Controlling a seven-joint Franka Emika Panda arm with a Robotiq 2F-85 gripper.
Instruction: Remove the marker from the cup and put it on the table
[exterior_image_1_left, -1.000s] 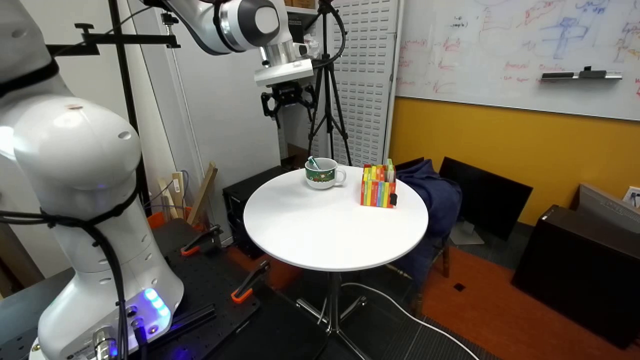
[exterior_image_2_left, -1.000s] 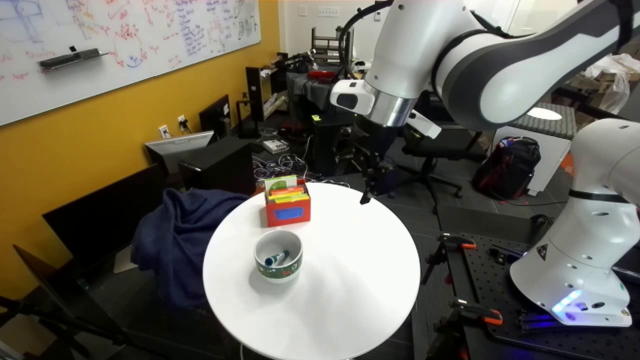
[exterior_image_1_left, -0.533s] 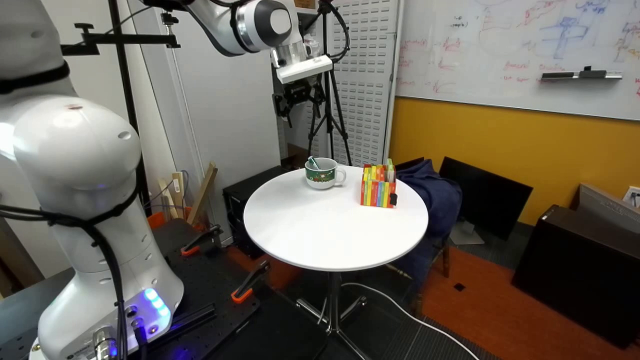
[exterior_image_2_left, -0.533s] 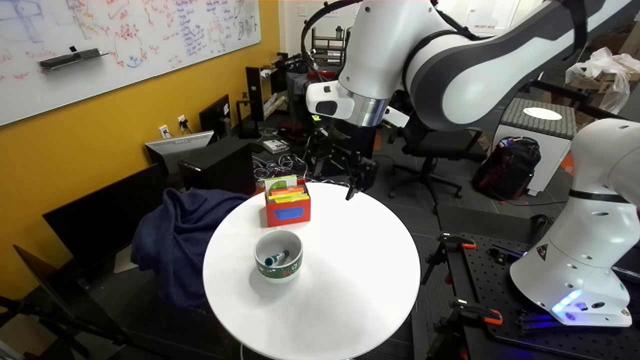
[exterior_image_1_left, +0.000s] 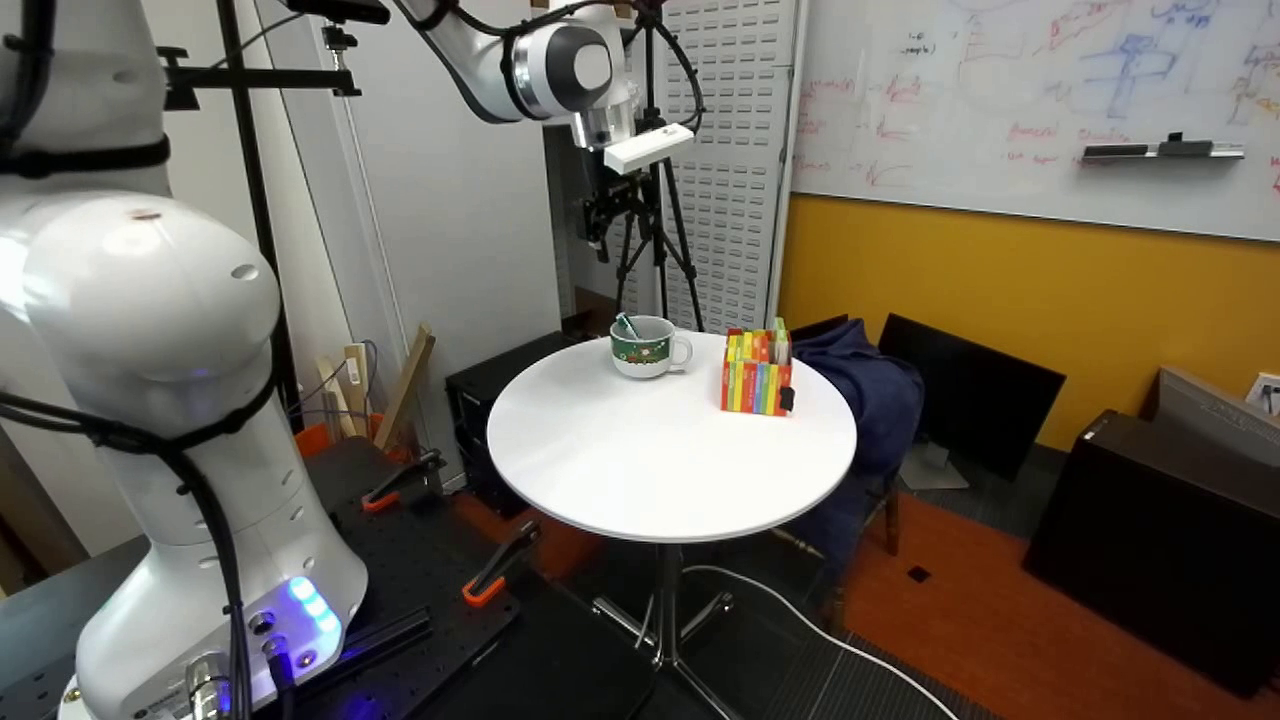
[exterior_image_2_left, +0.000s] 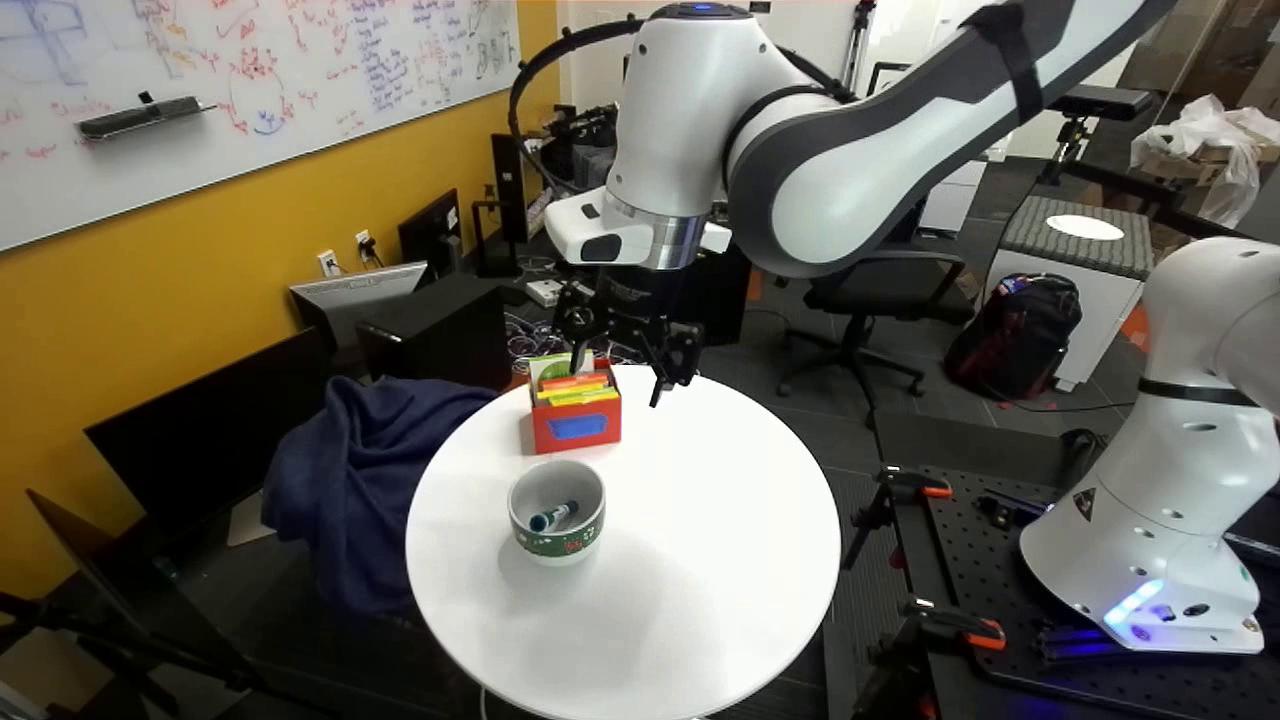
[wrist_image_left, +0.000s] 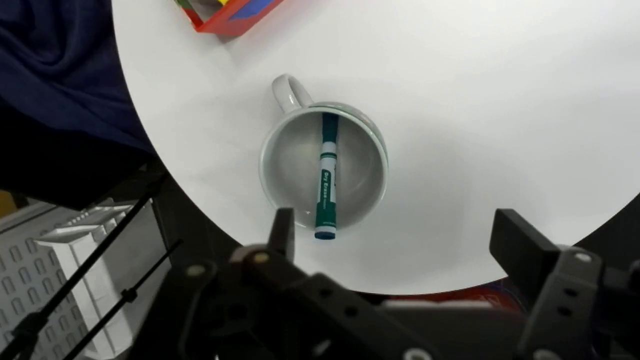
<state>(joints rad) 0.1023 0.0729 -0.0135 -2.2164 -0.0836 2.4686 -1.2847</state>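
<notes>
Tool (wrist_image_left: 397, 232) spread wide, grasping nothing, above and well apart from marker (wrist_image_left: 327, 175). Marker: slim green-and-white cylinder, leaning inside round, glossy cup (wrist_image_left: 292, 165); cup upright on smooth white counter (wrist_image_left: 475, 150).

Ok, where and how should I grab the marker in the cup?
I'd pinch the marker near its raised end, coming straight down from above: it leans in the cup, that end reaching over the rim roughly opposite the handle, the other down inside. The open gripper is turned so closing should squeeze across the barrel; centre it over that end first.
</notes>
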